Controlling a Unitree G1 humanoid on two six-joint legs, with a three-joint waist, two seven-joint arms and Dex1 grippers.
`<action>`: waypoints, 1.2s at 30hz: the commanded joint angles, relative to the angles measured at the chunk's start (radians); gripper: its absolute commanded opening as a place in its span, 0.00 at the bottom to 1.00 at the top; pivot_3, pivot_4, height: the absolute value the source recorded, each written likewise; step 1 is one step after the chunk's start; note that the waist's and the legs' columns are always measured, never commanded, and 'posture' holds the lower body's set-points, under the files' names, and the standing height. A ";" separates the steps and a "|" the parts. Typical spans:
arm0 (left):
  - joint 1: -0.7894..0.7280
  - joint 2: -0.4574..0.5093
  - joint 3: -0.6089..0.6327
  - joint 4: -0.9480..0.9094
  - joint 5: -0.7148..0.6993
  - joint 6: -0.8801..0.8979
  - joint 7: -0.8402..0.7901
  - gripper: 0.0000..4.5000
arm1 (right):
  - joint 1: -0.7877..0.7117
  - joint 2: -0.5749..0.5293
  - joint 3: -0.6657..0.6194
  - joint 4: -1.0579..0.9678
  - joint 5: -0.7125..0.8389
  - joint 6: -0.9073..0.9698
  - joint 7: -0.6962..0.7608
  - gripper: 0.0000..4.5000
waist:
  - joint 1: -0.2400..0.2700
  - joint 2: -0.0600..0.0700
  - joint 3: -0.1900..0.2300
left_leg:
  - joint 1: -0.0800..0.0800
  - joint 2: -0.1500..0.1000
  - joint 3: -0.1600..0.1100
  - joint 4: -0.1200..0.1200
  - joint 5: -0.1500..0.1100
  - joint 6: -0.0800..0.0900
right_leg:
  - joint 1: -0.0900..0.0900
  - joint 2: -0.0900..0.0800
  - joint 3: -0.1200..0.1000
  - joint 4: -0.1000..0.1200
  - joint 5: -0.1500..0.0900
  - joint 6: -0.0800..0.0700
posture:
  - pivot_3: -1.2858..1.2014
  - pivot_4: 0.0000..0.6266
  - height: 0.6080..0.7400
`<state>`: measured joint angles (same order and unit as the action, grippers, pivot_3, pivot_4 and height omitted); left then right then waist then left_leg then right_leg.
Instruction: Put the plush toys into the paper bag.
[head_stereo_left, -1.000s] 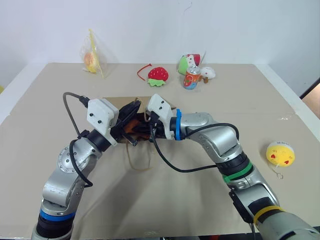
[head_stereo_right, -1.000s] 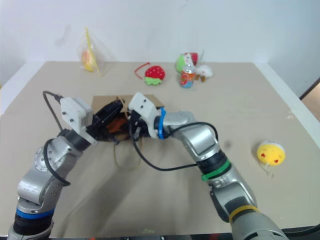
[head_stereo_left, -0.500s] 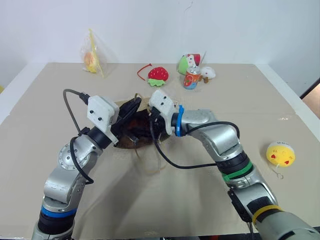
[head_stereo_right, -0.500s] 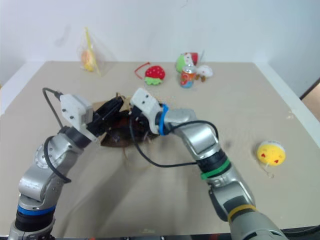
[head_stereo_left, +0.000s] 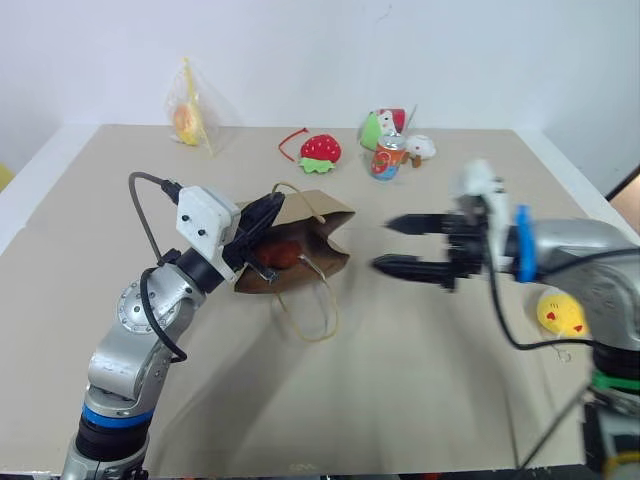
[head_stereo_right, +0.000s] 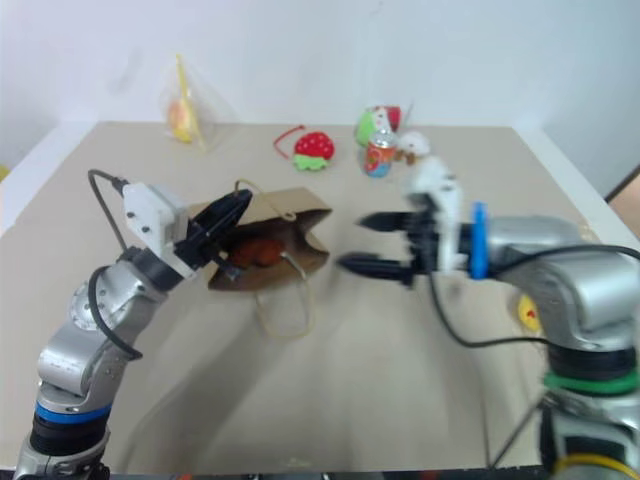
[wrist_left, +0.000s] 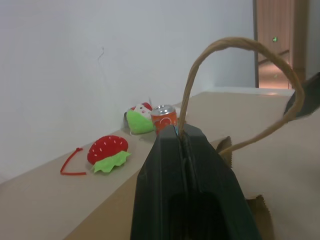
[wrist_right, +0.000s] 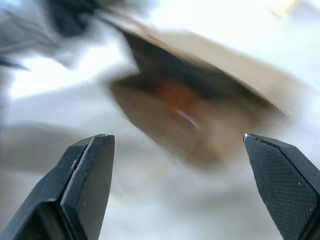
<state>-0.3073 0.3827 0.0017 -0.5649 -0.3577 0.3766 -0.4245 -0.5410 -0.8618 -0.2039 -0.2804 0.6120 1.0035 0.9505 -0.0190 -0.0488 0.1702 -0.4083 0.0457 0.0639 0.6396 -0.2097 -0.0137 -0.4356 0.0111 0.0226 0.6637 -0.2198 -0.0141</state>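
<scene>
I've got the left pincer (head_stereo_left: 268, 212) clamped tight on one cord handle of the paper bag (head_stereo_left: 300, 250), and it is holding that side up off the worktop (head_stereo_left: 400, 400) so the mouth gapes toward the robot's right. Looking into the opening I can see the brown furry toy (head_stereo_left: 283, 252) sitting inside the bag, a reddish-brown lump against the dark interior. The second handle (head_stereo_left: 312, 305) droops out of the mouth and lies in a loop on the worktop in front of the bag. My right pincer (head_stereo_left: 398, 245) is out in the open to the right of the bag, clear of it, its two black fingers (head_stereo_left: 412, 268) spread wide apart with nothing between them and aimed at the bag's mouth. The yellow ball toy (head_stereo_left: 560, 313) is on the worktop near the right edge, well apart from the bag and partly hidden behind my right arm. Along the far side I see the red strawberry (head_stereo_left: 321, 150), the orange can (head_stereo_left: 385, 158) with the green-and-white toy (head_stereo_left: 374, 128) just behind it, and the small clear plastic bag (head_stereo_left: 189, 118) over at the far left.
</scene>
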 joint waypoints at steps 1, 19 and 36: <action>-0.002 0.000 0.002 -0.044 -0.008 -0.011 -0.005 0.00 | 0.099 -0.023 -0.099 0.107 -0.172 -0.197 -0.162 0.99 | -0.003 0.000 0.000 | 0.000 0.000 0.000 0.000 0.000 0.000 | 0.000 0.000 0.001 0.000 0.000 0.000 | 0.52 0.24 1.00; 0.026 -0.018 -0.015 -0.057 -0.008 -0.008 0.001 0.00 | 0.522 -0.033 -0.307 0.343 -0.325 -0.293 -0.323 0.99 | -0.005 0.002 -0.001 | 0.004 -0.001 0.002 0.000 0.001 0.001 | 0.002 0.002 0.005 0.000 0.001 0.002 | 0.52 0.24 1.00; 0.001 -0.010 -0.003 -0.026 -0.002 -0.020 -0.017 0.00 | 0.482 -0.034 -0.213 0.193 -0.242 -0.273 -0.231 0.04 | -0.007 0.001 -0.001 | 0.006 -0.004 0.000 0.000 0.003 0.004 | 0.007 0.002 0.010 -0.001 0.002 0.005 | 0.52 0.24 1.00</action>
<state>-0.2870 0.3713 -0.0179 -0.5731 -0.3600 0.3768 -0.4427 -0.0462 -0.8711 -0.4304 0.0157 0.2921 0.6905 0.6392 -0.0258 -0.0476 0.1693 -0.4023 0.0422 0.0639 0.6397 -0.2069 -0.0100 -0.4286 0.0134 0.0322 0.6624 -0.2173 -0.0086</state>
